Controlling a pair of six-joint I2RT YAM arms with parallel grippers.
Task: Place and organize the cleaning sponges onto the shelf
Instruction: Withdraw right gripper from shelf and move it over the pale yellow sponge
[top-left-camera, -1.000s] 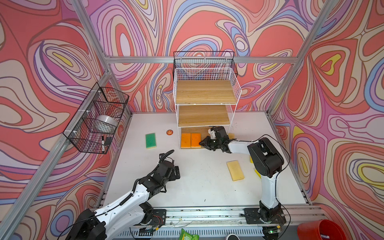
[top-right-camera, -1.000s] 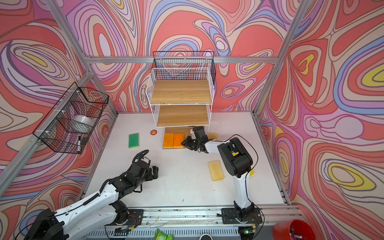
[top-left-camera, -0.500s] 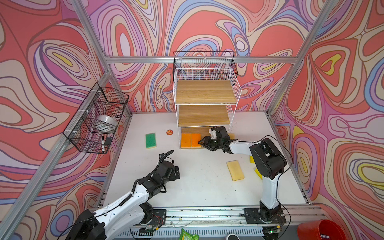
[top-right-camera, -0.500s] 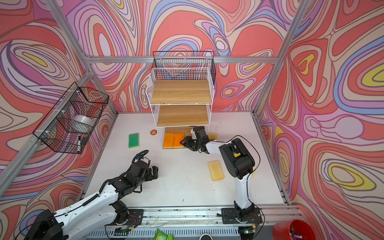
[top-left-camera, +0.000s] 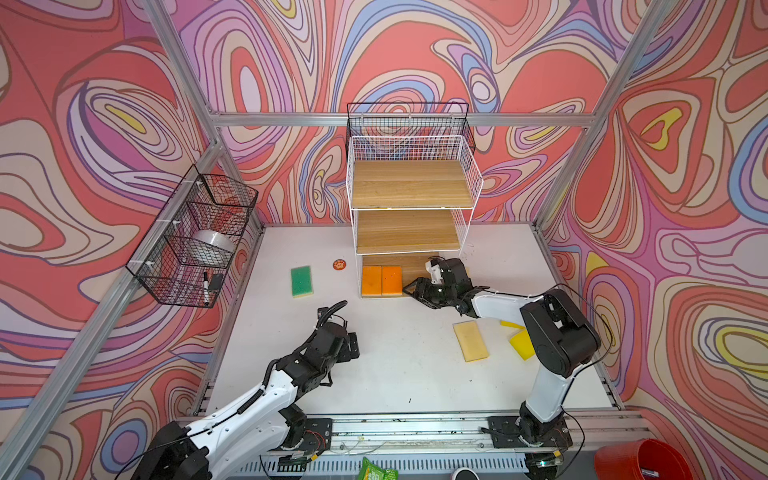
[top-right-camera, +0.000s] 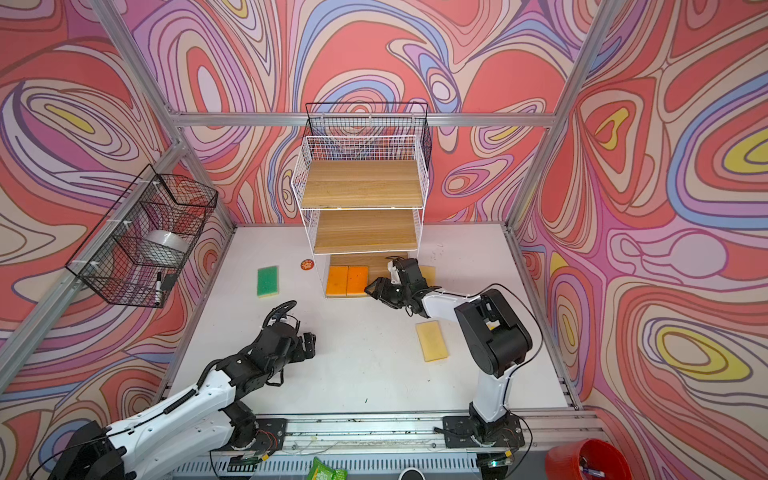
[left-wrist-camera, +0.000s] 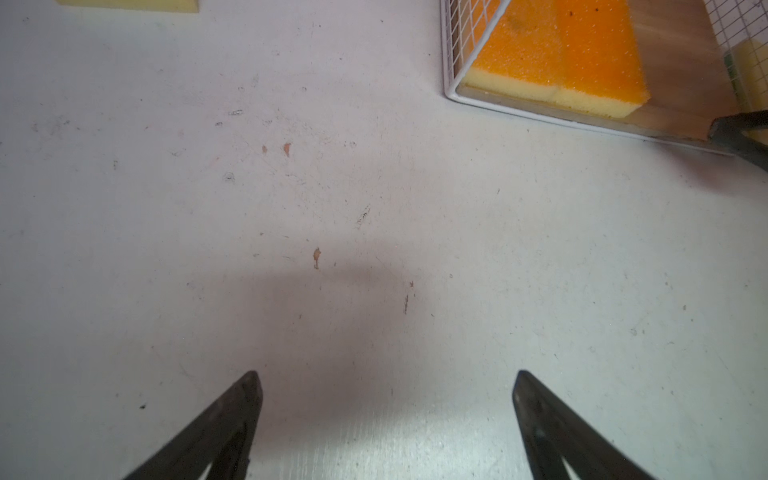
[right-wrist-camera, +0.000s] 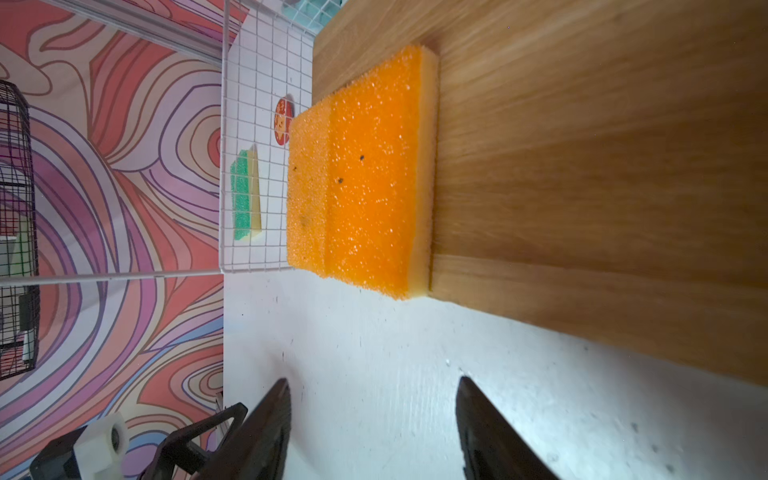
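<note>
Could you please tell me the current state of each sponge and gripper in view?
Orange sponges: side by side, bottom board of shelf
Green sponge: flat on table, green side up
Pale sponge: flat on table
Left gripper: open, empty
Right gripper: open, empty

Mostly covered by the right arm (top-left-camera: 557, 336), right of centre in a top view: two yellow sponges (top-left-camera: 522, 345). Half behind the right gripper (top-right-camera: 374, 289) beside the shelf (top-right-camera: 361, 183): a pale sponge (top-right-camera: 429, 272). Cut off by the frame edge in the left wrist view: the pale side of the green sponge (left-wrist-camera: 129, 4). Also clipped there, behind mesh, perhaps a green-edged sponge (left-wrist-camera: 748, 62).
</note>
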